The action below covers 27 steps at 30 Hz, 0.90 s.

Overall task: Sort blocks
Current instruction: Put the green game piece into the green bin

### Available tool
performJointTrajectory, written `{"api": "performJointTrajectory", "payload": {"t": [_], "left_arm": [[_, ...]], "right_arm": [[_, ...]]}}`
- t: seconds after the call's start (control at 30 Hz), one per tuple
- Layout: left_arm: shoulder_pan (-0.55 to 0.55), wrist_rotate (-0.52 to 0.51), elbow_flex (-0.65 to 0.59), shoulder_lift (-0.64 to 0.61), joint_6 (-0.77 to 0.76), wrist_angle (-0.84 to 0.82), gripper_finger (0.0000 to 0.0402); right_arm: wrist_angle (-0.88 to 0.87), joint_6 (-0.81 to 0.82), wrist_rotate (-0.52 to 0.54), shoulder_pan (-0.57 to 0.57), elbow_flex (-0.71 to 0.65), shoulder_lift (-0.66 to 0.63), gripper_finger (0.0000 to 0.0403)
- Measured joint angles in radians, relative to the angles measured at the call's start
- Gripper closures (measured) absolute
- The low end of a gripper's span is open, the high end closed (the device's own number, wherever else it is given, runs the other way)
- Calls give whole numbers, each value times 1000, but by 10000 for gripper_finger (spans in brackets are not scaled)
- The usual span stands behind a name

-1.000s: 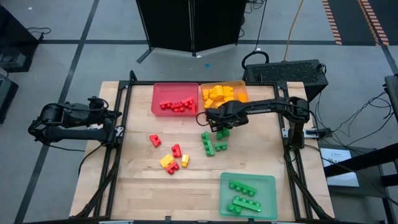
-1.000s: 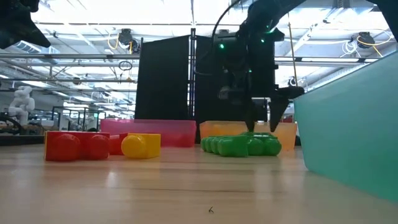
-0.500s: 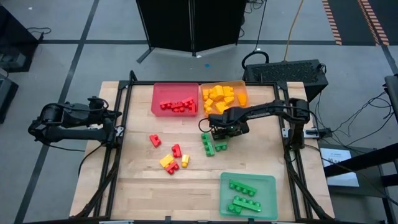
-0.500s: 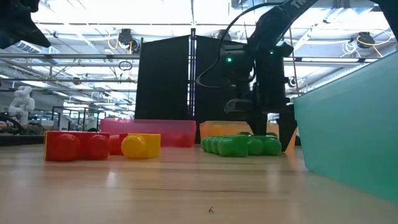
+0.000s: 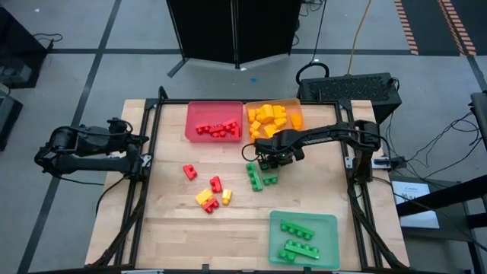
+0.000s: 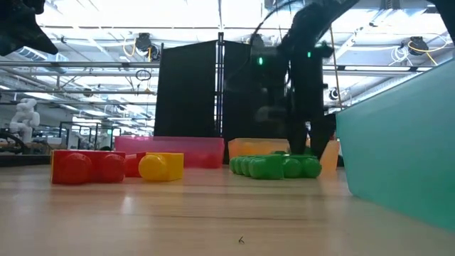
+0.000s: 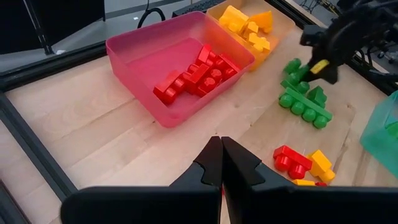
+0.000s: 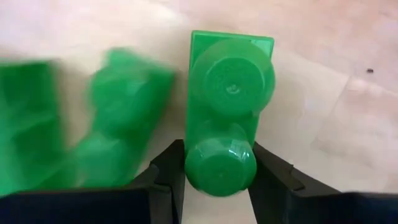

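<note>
right gripper [image 8: 221, 177]: dark fingers clamped on glossy two-stud green brick [image 8: 230, 99] | left gripper [image 7: 221, 163]: fingers pressed together, off table's left edge | table [image 5: 175, 221]: pale wood grain

Two dark jointed arms, black wedge fingers [image 7: 208, 168].

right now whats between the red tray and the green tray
In the high view, loose blocks lie between the red tray and the green tray: green blocks under the right gripper, which pinches one.
</note>
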Motion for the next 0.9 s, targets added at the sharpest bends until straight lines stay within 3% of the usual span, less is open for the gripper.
{"api": "performJointTrajectory", "payload": {"t": [0.2, 0.33, 0.47, 0.67, 0.9], "left_arm": [[0, 0, 0, 0, 0, 0, 400], [0, 0, 0, 0, -2, 4, 400], [0, 0, 0, 0, -26, 5, 400], [0, 0, 0, 0, -27, 5, 400], [0, -1, 0, 0, -28, 5, 400]], "right_arm": [[-138, -16, 22, 74, 98, -89, 290], [-195, 57, 23, 205, 152, -176, 290], [-214, 231, 34, 409, 156, -233, 290], [-203, 563, 51, 713, 155, -217, 290], [-259, 847, 19, 907, 155, -200, 290]]}}
